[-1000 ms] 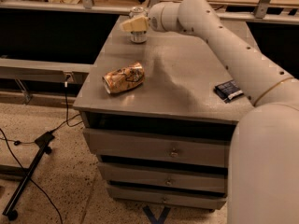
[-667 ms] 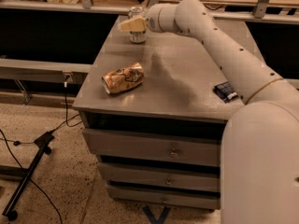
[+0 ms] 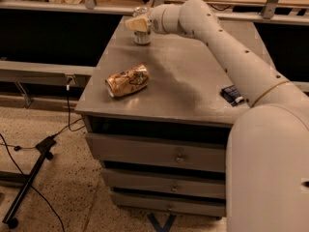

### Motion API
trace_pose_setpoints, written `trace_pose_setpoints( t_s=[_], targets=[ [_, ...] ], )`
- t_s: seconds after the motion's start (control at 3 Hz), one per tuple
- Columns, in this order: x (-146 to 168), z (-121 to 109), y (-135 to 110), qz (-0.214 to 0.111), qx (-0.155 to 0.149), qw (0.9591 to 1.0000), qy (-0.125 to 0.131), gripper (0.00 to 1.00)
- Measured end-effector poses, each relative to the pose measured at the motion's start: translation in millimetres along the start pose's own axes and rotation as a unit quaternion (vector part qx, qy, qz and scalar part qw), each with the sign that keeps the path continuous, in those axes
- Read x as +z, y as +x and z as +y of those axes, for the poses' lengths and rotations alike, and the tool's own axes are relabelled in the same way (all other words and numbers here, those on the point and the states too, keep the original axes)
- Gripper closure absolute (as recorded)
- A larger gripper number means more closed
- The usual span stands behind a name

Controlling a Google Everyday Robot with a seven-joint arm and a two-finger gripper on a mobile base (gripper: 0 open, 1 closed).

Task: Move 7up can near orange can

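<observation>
End effector (image 3: 138, 24) unmoved at 7up can (image 3: 142, 36), far corner; grip unclear; orange can (image 3: 127, 80) unmoved.

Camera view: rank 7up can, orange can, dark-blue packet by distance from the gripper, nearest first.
The gripper is at the table's far-left corner.
1. 7up can: right at the gripper, far left.
2. orange can: lying near the front-left edge.
3. dark-blue packet: front right, beside the arm.
</observation>
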State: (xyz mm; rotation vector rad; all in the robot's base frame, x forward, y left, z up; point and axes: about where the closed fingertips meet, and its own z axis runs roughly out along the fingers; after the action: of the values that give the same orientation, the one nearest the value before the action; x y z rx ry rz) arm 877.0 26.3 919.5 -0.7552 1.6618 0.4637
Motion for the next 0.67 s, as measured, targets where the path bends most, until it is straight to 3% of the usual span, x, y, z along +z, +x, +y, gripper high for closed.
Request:
trace_pose_setpoints(
  t_s=[0.33, 0.67],
  targets=[
    [3, 3, 1, 0.001, 0.0, 1.0, -0.003, 0.66],
    [-5, 8, -9, -0.007, -0.004, 0.9997, -0.023, 0.88]
  ],
)
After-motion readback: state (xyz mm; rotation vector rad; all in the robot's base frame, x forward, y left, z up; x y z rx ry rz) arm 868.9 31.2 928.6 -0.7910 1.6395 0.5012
